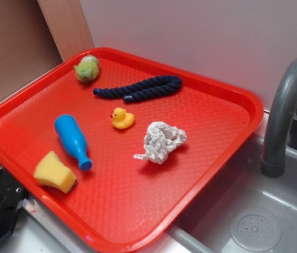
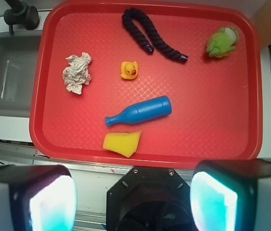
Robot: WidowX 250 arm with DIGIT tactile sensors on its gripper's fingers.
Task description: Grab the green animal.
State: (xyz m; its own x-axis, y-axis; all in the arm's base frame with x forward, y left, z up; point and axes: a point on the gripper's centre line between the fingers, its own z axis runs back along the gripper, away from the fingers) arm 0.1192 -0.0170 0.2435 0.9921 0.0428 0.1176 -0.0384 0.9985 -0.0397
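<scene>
The green animal (image 1: 87,68) is a small fuzzy light-green plush. It lies in the far left corner of the red tray (image 1: 227,92). In the wrist view it (image 2: 222,41) sits at the tray's (image 2: 251,96) upper right. My gripper (image 2: 133,199) is open and empty. Its two fingers (image 2: 51,202) stand wide apart at the bottom of the wrist view, high above the tray's near edge and far from the plush. The gripper does not show in the exterior view.
On the tray lie a dark blue rope (image 1: 140,88), a yellow rubber duck (image 1: 121,118), a blue bottle (image 1: 72,139), a yellow sponge (image 1: 55,172) and a crumpled white cloth (image 1: 161,141). A grey sink (image 1: 254,221) with a faucet (image 1: 285,105) is to the right.
</scene>
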